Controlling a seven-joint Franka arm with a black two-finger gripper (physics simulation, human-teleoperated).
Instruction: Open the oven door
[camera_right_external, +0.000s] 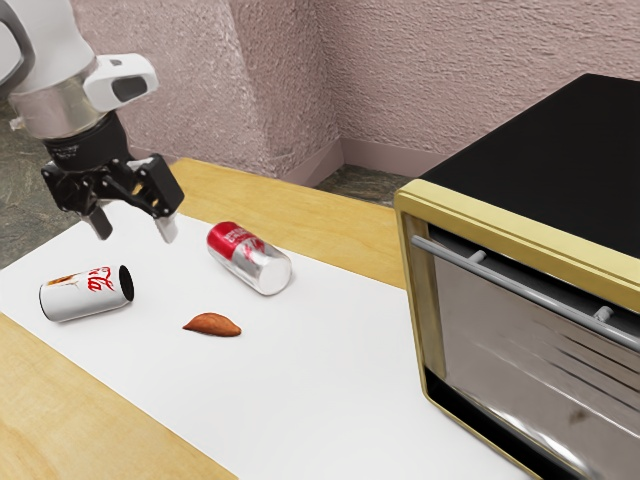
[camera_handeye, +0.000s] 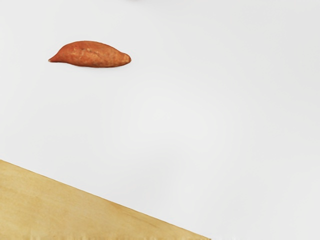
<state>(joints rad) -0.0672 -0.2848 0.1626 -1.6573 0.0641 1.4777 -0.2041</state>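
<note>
Black two-finger gripper (camera_right_external: 134, 226): exterior view's upper left, fingers spread wide | reflective oven door (camera_right_external: 540, 370) with grey bar handle (camera_right_external: 530, 295): lower right, well apart from it | reddish-brown sweet potato (camera_right_external: 213, 325): lower left

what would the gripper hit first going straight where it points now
Probably the white sheet below the open gripper, though depth is unclear and it might catch the white can.
</note>
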